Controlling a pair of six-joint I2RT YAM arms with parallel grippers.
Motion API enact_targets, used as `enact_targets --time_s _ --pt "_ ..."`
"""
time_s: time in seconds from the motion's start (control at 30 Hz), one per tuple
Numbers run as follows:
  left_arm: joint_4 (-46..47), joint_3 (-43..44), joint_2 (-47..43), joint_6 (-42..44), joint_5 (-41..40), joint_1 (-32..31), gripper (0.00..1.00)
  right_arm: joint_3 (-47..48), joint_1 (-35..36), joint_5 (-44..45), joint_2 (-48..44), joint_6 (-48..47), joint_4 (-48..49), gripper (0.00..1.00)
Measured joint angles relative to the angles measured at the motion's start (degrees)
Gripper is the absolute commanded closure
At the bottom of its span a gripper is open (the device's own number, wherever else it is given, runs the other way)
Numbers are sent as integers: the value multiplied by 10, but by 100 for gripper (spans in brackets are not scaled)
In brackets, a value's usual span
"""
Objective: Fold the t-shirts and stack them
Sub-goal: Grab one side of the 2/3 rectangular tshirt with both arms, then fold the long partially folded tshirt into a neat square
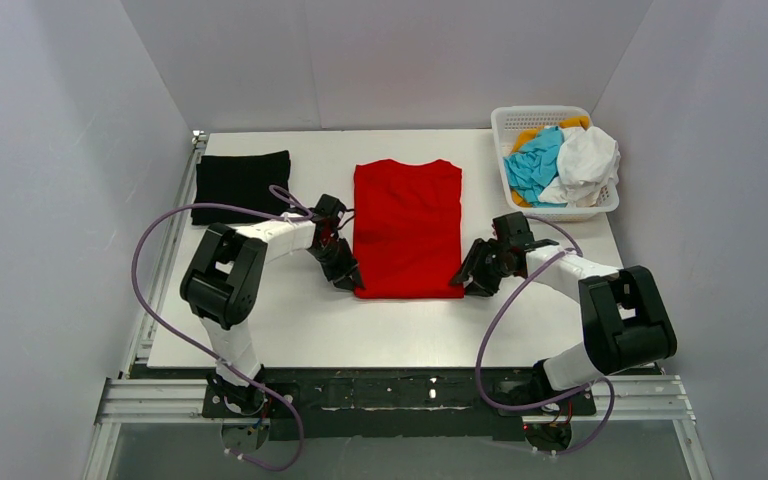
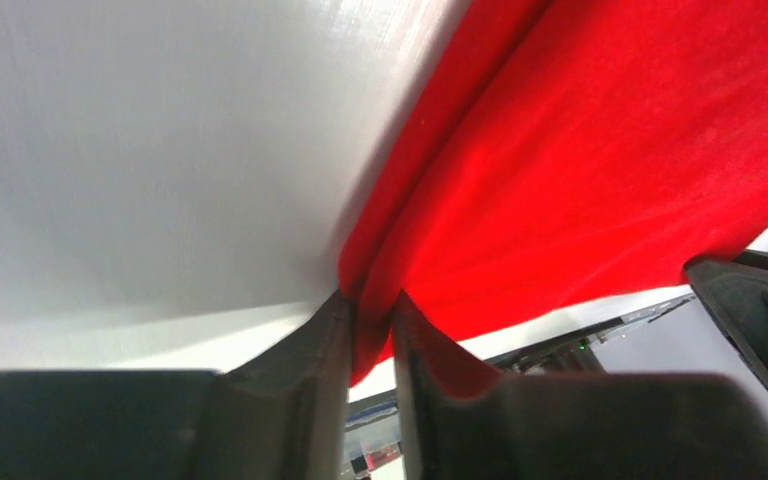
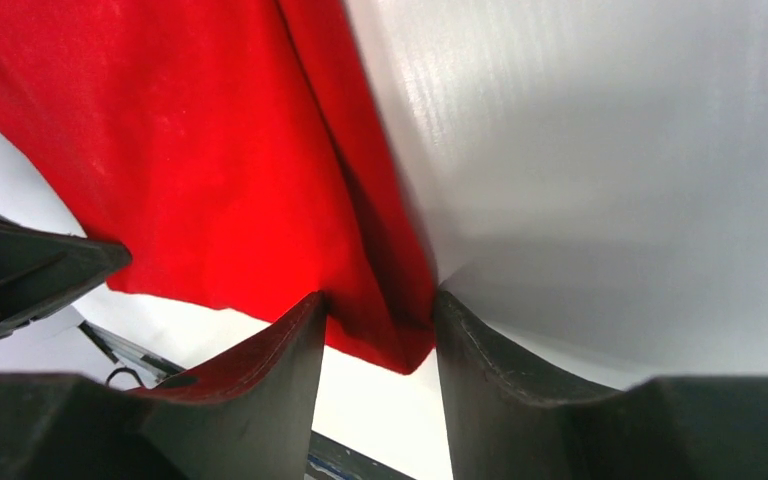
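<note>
Pinching the near hem for what I judge to be the next fold, I have both arms low at the front corners of the red t-shirt [image 1: 407, 225]. It lies flat in the middle of the worktop [image 1: 260, 330], its sides turned in to make a long rectangle with the collar end away from me. My left pincer [image 2: 372, 300] is nearly closed, its jaws nipping the doubled edge at the near left corner. My right pincer [image 3: 380, 305] stands wider, astride the near right corner, the cloth filling the gap but not visibly clamped. Taking both corners together should, I reckon, let the hem travel level toward the collar. A folded black t-shirt [image 1: 240, 185] lies at the far left, seemingly the base of the stack, while a cyan t-shirt [image 1: 535, 165] and a white t-shirt [image 1: 588, 155] sit heaped in the basket [image 1: 540, 112] at the far right.
</note>
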Motion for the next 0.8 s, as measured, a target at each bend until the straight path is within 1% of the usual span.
enact_targets --time_s 0.07,0.1,0.43,0.6,0.7,0.77,0.8 --pt "5 -5 2 -3 5 0 99 -10 0 -7 -6 3 7 50" --pt "9 -9 2 -6 8 0 100 -15 0 -10 -10 4 9 51" --pt "24 -26 -5 -11 24 0 100 -56 1 -32 -43 9 17 52" --pt "11 -44 -24 -2 16 -2 100 -73 4 -27 -73 7 -12 52" --pt "1 -57 -38 5 8 -5 100 -77 7 -29 -80 6 -27 56" --pt "-5 -66 -47 7 2 -9 100 -77 18 -33 -80 6 -34 66" --pt "-8 -71 -54 8 -4 -12 100 -78 24 -33 -80 7 -37 74"
